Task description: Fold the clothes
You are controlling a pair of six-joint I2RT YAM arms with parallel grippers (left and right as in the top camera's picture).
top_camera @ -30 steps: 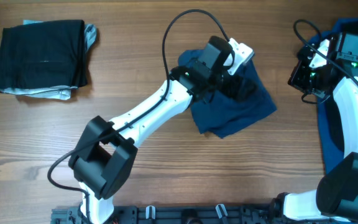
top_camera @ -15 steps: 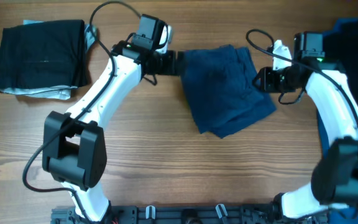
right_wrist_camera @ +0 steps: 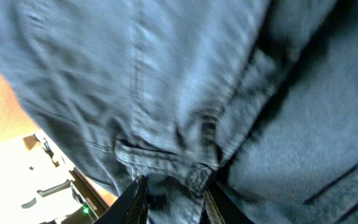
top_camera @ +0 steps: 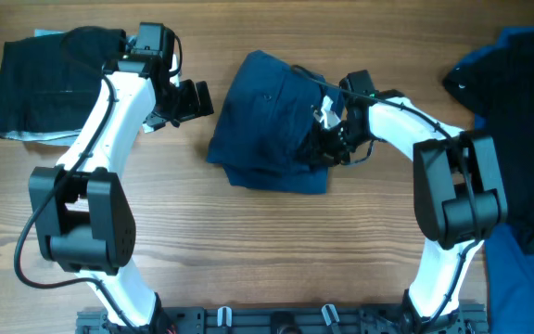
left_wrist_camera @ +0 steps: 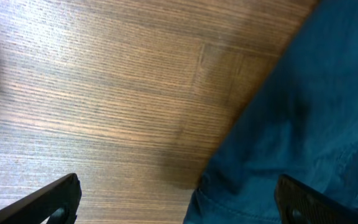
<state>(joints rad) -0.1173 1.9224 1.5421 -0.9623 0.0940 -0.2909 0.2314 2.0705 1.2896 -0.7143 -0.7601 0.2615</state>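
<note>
The blue shorts (top_camera: 265,125) lay folded in the middle of the table (top_camera: 267,250), the right gripper (top_camera: 328,139) pinched a seam at their right edge with narrow fingers, and the left gripper (top_camera: 193,100) hung just beside them, fingers wide apart and holding nothing.

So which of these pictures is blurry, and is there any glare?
Right wrist view: the shorts fill the frame, soft and smeared, with a blown-out bright patch lower left. Left wrist view: the table grain is crisp. Overhead view: sharp, evenly lit.
</note>
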